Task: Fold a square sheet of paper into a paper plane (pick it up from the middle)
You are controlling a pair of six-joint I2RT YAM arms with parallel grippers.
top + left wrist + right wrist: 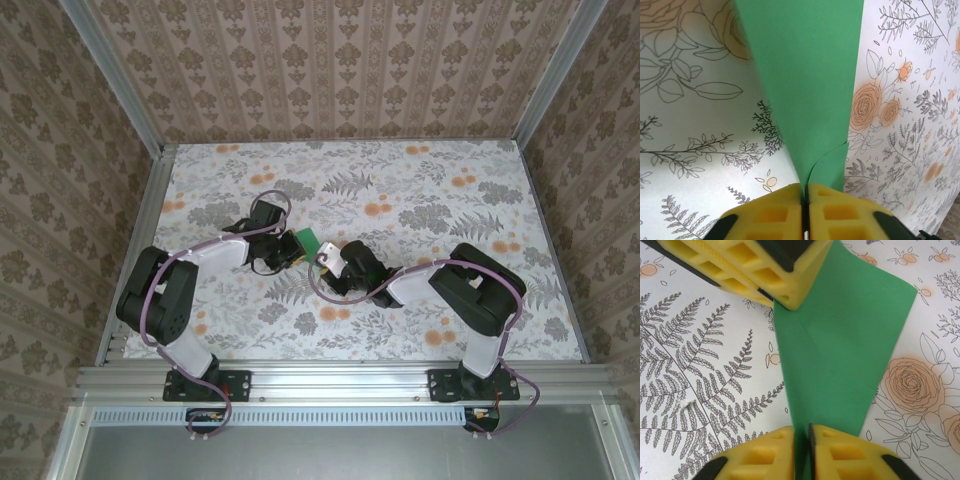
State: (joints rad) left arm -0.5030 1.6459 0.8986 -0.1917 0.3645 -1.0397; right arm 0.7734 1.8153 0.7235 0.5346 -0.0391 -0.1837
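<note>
Yellow pads of the left gripper are pressed tight on one end of the green paper sheet, which is plain, matte and folded into a long band with a small flap curling beside the seam. Its long axis runs from that grip to the right gripper, whose jaws are opening around the opposite end. The band spans between them over the middle of the floral tabletop.
</note>
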